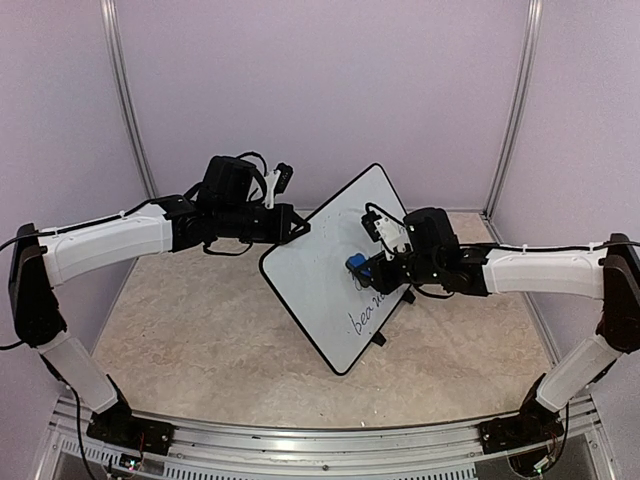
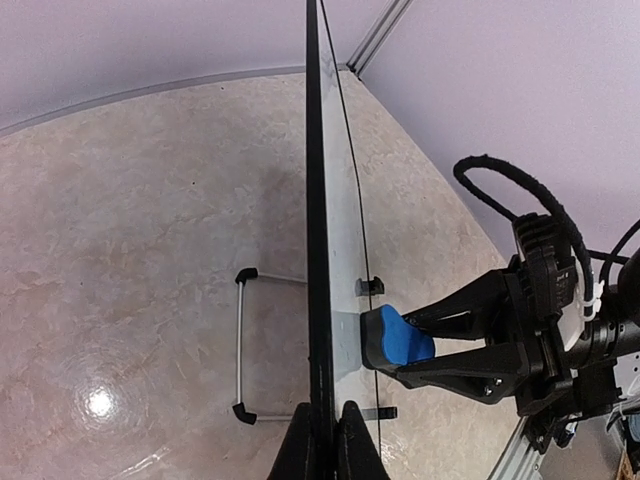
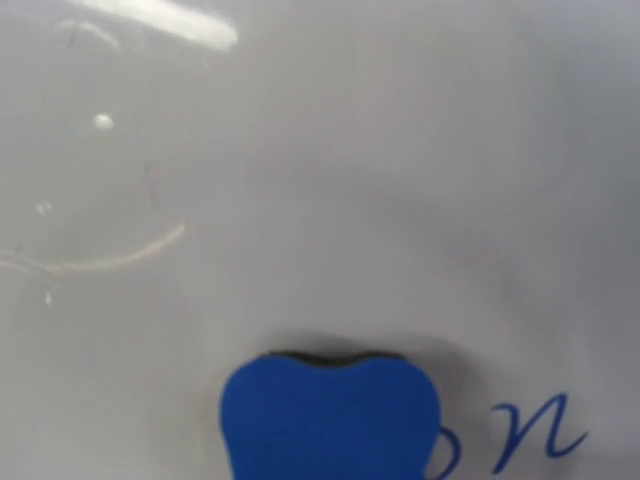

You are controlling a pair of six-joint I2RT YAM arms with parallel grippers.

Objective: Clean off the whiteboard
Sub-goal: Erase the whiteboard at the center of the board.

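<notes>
The whiteboard [image 1: 315, 275] stands tilted on edge at mid-table, with blue writing [image 1: 364, 318] on its lower part. My left gripper [image 1: 297, 222] is shut on the board's upper left rim. In the left wrist view its fingers [image 2: 300, 445] pinch the black rim [image 2: 316, 250], which shows edge-on. My right gripper [image 1: 370, 268] is shut on a blue eraser [image 1: 356, 264] and presses it flat against the board's face [image 2: 345, 330]. In the right wrist view the eraser [image 3: 330, 420] lies on the white surface [image 3: 350, 180] just left of blue letters [image 3: 530, 435]. It hides the right gripper's own fingers there.
A wire stand [image 2: 240, 345] props the board from behind, and black clip feet [image 1: 377, 339] rest on the beige table. Lilac walls with metal posts [image 1: 128, 100] close in the back and sides. An aluminium rail [image 1: 320, 450] runs along the near edge.
</notes>
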